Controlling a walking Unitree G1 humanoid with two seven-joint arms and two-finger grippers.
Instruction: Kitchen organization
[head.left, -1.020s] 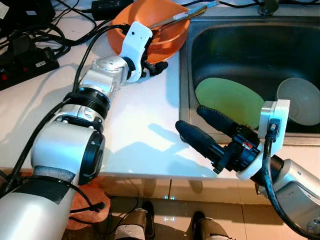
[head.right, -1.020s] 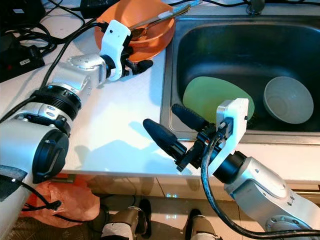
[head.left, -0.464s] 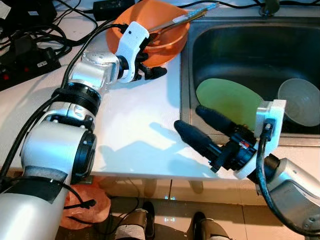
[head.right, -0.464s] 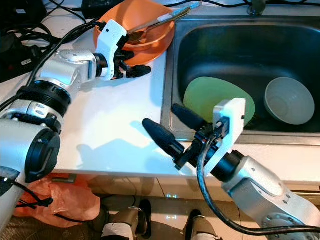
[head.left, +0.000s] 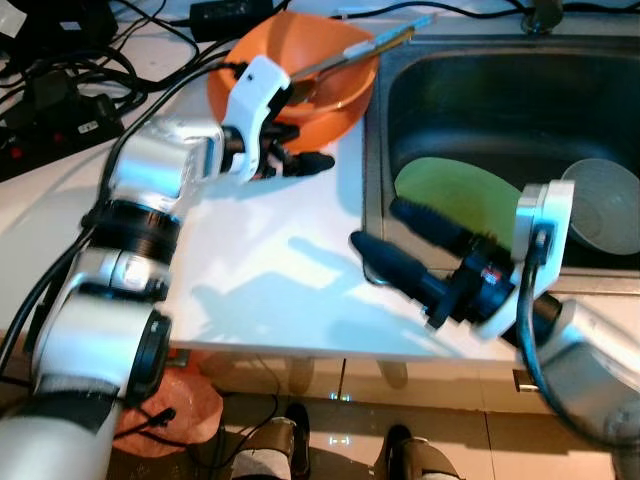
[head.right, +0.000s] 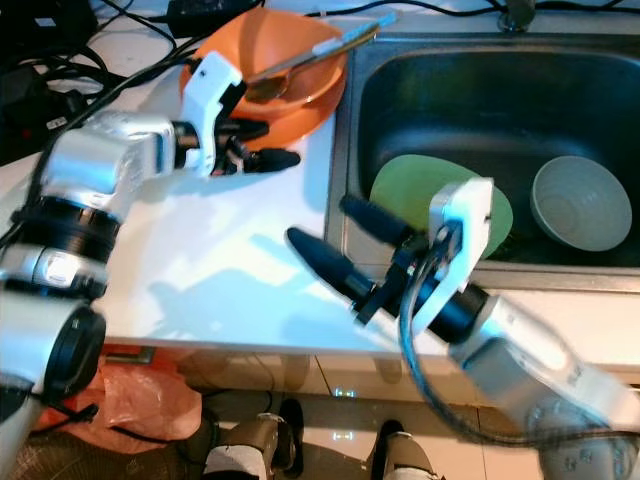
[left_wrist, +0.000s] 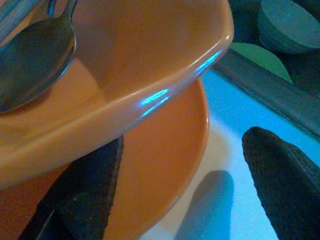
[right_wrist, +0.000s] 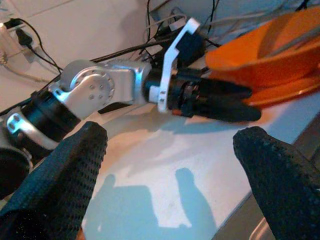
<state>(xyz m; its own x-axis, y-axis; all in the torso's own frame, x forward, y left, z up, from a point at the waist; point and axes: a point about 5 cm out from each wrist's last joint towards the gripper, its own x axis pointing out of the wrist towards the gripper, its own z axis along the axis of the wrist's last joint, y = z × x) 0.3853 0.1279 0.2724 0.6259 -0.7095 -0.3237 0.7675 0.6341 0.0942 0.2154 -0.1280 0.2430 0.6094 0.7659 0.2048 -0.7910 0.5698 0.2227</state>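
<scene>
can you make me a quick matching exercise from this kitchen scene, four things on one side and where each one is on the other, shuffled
Things:
1. orange bowl
2. green plate
3. grey bowl
4. spoon

Places:
A. lying flat on the floor of the sink
B. resting inside the orange bowl, handle out over its rim
C. on the white counter, beside the sink, at the left gripper
D. in the sink, at the robot's right of the green plate

Pairs: 1-C, 2-A, 3-D, 4-B
</scene>
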